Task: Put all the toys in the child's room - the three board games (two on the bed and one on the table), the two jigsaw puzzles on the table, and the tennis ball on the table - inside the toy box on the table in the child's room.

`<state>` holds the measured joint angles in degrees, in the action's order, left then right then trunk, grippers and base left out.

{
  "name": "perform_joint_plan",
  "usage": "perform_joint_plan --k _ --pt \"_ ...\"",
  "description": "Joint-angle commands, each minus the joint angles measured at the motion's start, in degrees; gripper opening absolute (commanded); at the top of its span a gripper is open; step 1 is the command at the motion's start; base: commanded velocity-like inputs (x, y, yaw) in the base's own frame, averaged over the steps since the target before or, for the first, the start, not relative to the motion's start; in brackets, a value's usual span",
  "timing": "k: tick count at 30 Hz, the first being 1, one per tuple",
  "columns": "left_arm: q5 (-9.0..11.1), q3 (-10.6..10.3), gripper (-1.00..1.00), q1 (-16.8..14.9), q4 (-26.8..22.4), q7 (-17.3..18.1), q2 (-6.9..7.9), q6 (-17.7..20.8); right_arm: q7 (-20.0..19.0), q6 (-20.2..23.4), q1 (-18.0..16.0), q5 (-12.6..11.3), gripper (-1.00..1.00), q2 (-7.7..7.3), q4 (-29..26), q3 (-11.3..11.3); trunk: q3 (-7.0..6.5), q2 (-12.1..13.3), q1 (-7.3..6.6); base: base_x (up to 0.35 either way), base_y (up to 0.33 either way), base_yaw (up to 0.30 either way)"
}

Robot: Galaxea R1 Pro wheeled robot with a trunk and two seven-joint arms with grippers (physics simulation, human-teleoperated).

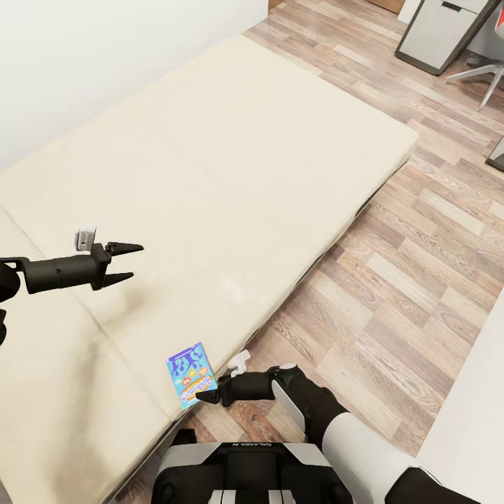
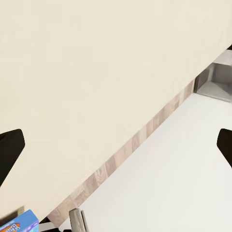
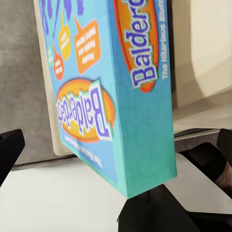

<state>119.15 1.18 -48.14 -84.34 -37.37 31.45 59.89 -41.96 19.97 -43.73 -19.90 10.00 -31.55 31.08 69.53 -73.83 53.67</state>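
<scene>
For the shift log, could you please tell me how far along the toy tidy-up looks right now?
Early stage. Nothing visibly done: no toy box is in view. In hand: nothing yet; the right gripper is at a Balderdash board game at the bed's edge, jaws open around it. The left gripper hovers open over the mattress. Still left: carrying this game to the box, plus the other toys.

The wide bed (image 1: 210,175) top lies bare for passing, save the board game (image 1: 190,374) at its near edge.
</scene>
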Motion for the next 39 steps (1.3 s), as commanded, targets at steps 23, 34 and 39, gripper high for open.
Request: perform_joint_plan --k 23,34,39 --pt "0.55 0.05 1.00 -0.02 -0.03 -0.60 0.01 0.11 0.04 0.60 -0.04 -1.08 1.00 0.00 0.08 -0.21 0.02 -0.02 0.00 0.000 0.000 0.000" --pt "0.55 0.05 1.00 -0.02 -0.03 -0.60 0.01 0.11 0.09 0.89 -0.07 -1.18 -1.00 0.00 0.08 -0.31 0.02 -0.02 0.00 0.000 0.000 0.000" --pt "0.55 0.05 1.00 -0.02 -0.03 -0.60 0.01 0.11 0.12 0.98 -0.10 -1.19 -1.00 0.00 0.08 -0.32 0.02 -0.02 0.00 0.000 0.000 0.000"
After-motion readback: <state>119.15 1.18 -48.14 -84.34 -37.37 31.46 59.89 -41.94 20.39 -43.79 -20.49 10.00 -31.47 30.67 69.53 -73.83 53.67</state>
